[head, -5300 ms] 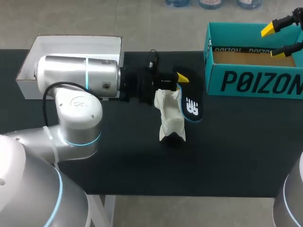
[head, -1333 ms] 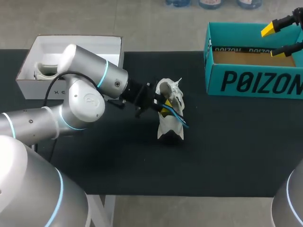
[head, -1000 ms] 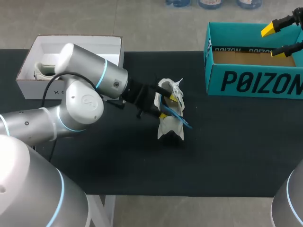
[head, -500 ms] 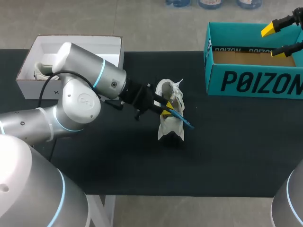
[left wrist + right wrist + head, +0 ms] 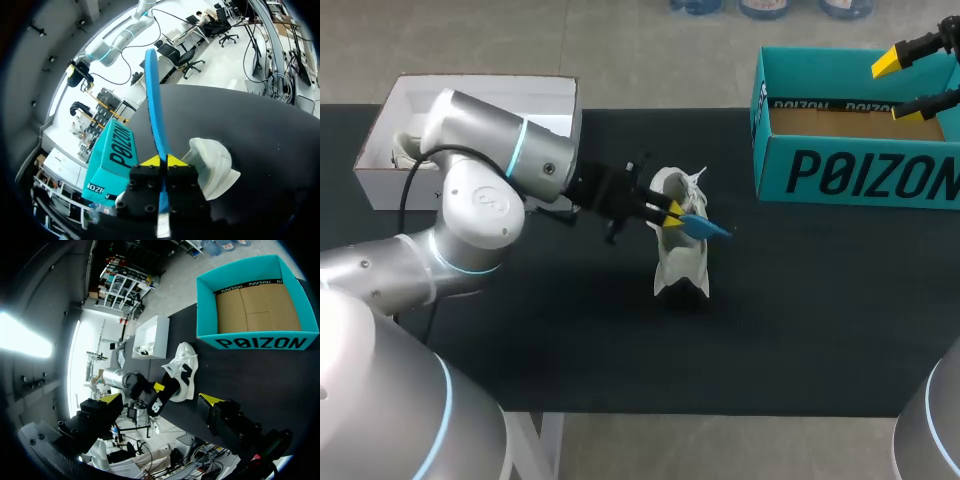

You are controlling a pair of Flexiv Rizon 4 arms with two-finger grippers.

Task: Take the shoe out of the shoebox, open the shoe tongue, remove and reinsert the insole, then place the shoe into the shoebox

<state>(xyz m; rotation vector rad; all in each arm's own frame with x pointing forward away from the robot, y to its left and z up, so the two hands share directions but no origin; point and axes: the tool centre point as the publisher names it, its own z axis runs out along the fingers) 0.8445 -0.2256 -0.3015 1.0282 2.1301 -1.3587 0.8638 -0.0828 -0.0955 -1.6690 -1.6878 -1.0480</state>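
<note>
A white shoe point(image 5: 680, 255) stands on the black table point(image 5: 800, 320) near its middle, toe toward the back edge. My left gripper point(image 5: 672, 211) is over the shoe's opening, shut on the blue-edged insole point(image 5: 706, 227), which juts out to the right above the shoe. In the left wrist view the gripper point(image 5: 162, 161) pinches the insole point(image 5: 152, 107) edge-on, with the shoe point(image 5: 212, 162) just beside and under it. My right gripper point(image 5: 912, 80) hangs open above the teal shoebox point(image 5: 850, 170). The right wrist view shows shoe point(image 5: 184, 369), insole point(image 5: 158, 404) and shoebox point(image 5: 255, 342) ahead of the right gripper point(image 5: 160, 400).
A white open box point(image 5: 480, 100) with some white items inside sits at the table's back left, behind my left arm point(image 5: 490, 190). The teal shoebox has a brown cardboard bottom point(image 5: 850, 122) and holds nothing else.
My left gripper's fingers have closed on the insole and drawn back slightly to the left. The insole has lifted from a downward slant in the shoe to nearly level above it.
</note>
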